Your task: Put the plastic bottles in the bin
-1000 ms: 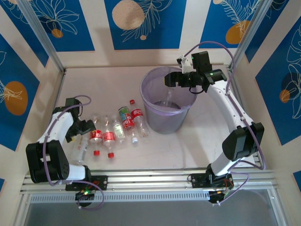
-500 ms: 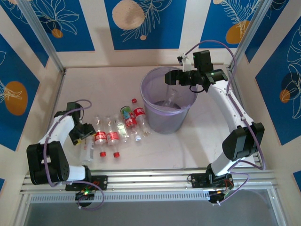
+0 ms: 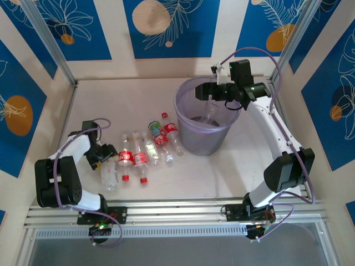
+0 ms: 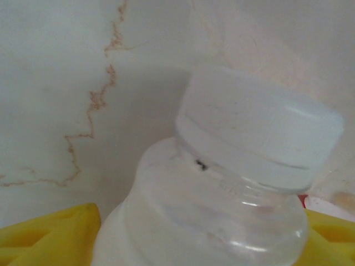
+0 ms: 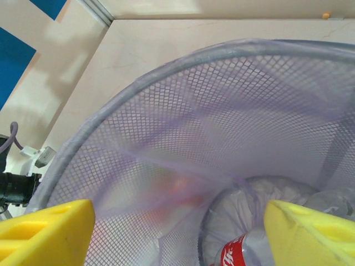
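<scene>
Here, the left gripper [image 3: 104,157] is closing around a white-capped bottle [image 4: 233,183] on the desk [image 3: 127,105]; the right gripper [image 5: 177,217] is hovering wide open, empty, above the purple bin [image 5: 166,70].

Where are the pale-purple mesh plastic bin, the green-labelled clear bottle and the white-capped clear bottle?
pale-purple mesh plastic bin [image 3: 202,143]: top external view, near wall.
green-labelled clear bottle [image 3: 155,131]: top external view, label.
white-capped clear bottle [image 4: 260,130]: left wrist view, cap.

A lab robot cell: aluminium frame [image 3: 183,208], blue patterned backdrop panels [image 3: 166,27] round a table [image 3: 138,97]
</scene>
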Tool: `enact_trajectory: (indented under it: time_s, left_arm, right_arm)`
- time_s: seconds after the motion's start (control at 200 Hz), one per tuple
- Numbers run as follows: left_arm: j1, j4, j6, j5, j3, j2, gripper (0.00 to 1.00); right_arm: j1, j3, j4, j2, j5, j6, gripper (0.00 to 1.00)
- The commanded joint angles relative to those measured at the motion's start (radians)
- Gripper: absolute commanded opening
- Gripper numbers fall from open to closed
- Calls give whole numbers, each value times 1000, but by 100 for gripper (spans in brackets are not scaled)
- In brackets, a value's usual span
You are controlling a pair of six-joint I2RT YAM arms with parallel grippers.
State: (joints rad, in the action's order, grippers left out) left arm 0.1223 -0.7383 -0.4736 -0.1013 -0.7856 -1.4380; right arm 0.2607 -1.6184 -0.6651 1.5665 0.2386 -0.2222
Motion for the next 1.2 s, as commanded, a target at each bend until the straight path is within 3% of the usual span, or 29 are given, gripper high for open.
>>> enact_trajectory:
  time_s: [0.0, 0.155, 0.555, 0.64, 0.73, 0.905, 1.075, 1.191]
  left_arm:
    - [-7, 19, 3, -26, 10, -8, 70]
    - [-7, -9, 25, -13, -28, 17, 59]
    - [-7, -127, 90, -5, -243, 130, 57]
    - [-7, -113, 95, -43, -270, 147, 50]
    - [-6, -16, 49, -187, -262, 177, 40]
    - [-33, 334, -194, -451, -194, 222, 25]
    - [-150, 395, -240, -478, -303, 182, 20]
    - [-206, 569, -360, -491, -309, 184, 12]
  right_arm:
    - [5, 14, 2, -49, -6, -15, 80]
    - [21, 6, -6, -57, -14, -19, 80]
    - [45, -48, -101, -69, -21, -29, 80]
    - [45, -65, -138, -68, -11, -31, 80]
    - [45, -76, -168, -68, -9, -32, 80]
    - [52, -81, -155, -98, -35, -65, 80]
    - [111, -163, -164, -74, -36, -67, 80]
    - [177, -251, -164, -28, -21, -69, 80]
